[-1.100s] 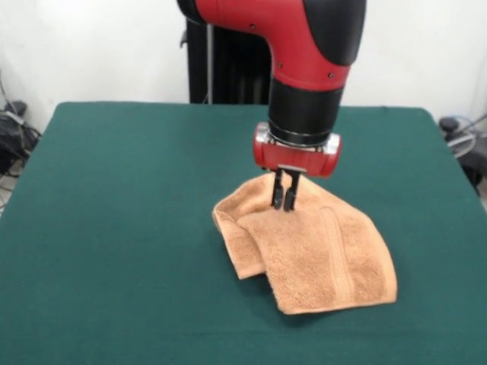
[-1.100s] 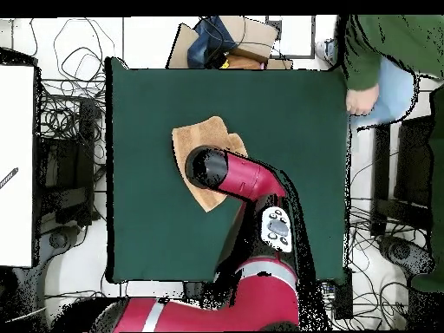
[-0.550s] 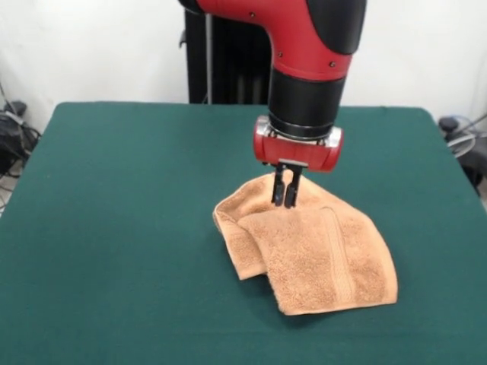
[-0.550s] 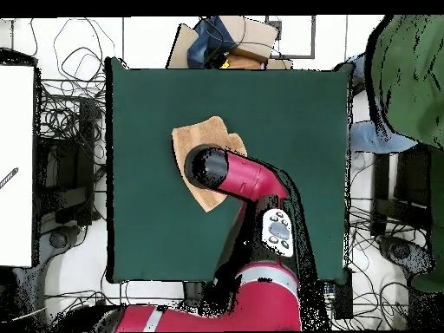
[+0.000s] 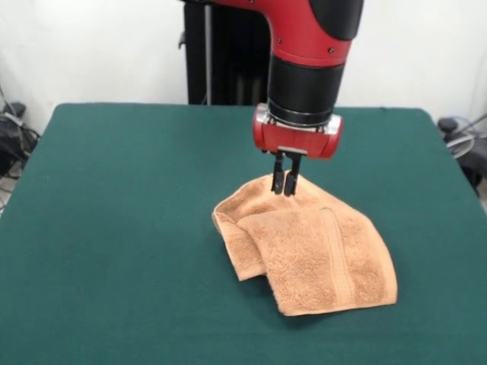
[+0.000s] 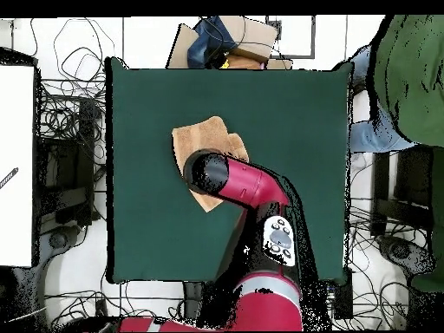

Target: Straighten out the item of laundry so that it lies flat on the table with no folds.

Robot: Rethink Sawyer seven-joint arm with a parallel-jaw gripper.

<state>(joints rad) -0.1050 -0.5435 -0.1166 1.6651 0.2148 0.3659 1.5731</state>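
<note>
The item of laundry [image 5: 312, 247] is a light orange-tan terry towel lying crumpled right of the middle of the green table [image 5: 114, 198]. Its left side is folded over on itself, and one woven band runs down the right half. My gripper [image 5: 285, 185] hangs straight down over the towel's far edge, its two fingers close together and shut. The tips hover above the fabric and pinch no cloth. In the overhead view the towel [image 6: 201, 139] shows partly from under the arm's head, which hides the gripper.
A person in a green garment [image 6: 408, 69] stands beyond the table's corner [image 6: 342, 74] in the overhead view. A cardboard box and bags [image 6: 230, 39] lie past one table edge, and cables lie on the floor around the table.
The gripper has risen a little. The towel keeps its shape. The person's hand has drawn back from the table's corner.
</note>
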